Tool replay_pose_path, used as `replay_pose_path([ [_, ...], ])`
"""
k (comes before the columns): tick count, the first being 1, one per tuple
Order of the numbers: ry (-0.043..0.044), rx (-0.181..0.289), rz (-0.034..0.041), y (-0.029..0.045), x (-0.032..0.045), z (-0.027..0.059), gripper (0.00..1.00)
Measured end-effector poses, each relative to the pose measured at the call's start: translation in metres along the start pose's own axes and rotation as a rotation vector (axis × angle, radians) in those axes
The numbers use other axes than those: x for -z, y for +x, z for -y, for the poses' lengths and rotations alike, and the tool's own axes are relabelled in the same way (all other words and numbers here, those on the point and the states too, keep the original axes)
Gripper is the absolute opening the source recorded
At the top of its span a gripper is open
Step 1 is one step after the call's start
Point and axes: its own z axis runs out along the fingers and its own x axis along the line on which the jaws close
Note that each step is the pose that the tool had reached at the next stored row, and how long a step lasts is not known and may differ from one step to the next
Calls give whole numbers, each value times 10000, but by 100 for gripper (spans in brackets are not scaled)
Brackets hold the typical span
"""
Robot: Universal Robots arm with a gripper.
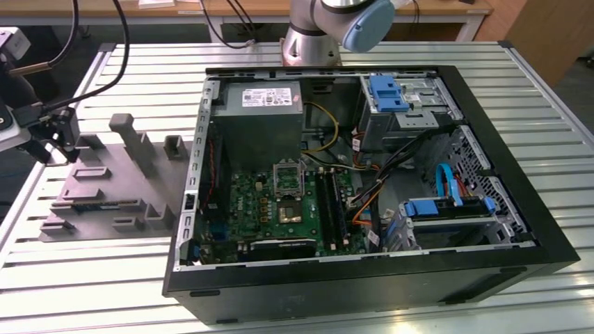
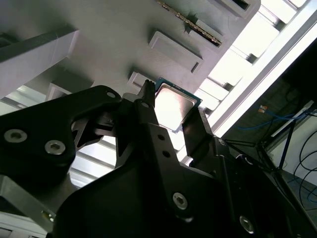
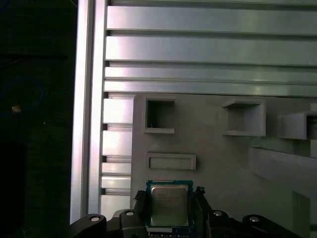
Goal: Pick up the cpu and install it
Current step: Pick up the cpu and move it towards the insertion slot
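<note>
The hand [image 1: 58, 146] is sitting at the far edge of the exterior view's left, over the far-left corner of the grey moulded tray [image 1: 102, 188], which is lying on the slatted aluminium bench [image 1: 111, 278]. In both wrist views the hand [image 3: 170, 199] is clenching on the cpu [image 3: 169, 206]: one black finger [image 3: 140, 203] is pressing on each of two opposite edges of the chip. The cpu is facing its shiny metal top towards the first wrist view's camera, with a thin blue-green border showing around it. In the second wrist view the cpu [image 2: 174, 105] is sitting between the fingertips, in front of the tray's pale surface [image 2: 99, 39] with its raised blocks and rectangular recesses; whether the chip is touching the tray cannot be told. Well apart, on the exterior view's right, an open black computer case [image 1: 371, 278] is lying on its side on the bench, exposing the green motherboard [image 1: 264, 223] and its processor socket [image 1: 289, 209].
</note>
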Motion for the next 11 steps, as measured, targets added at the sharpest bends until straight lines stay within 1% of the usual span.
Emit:
replay_pose_path([
  [11, 0, 0, 1, 0, 31, -4, 47],
])
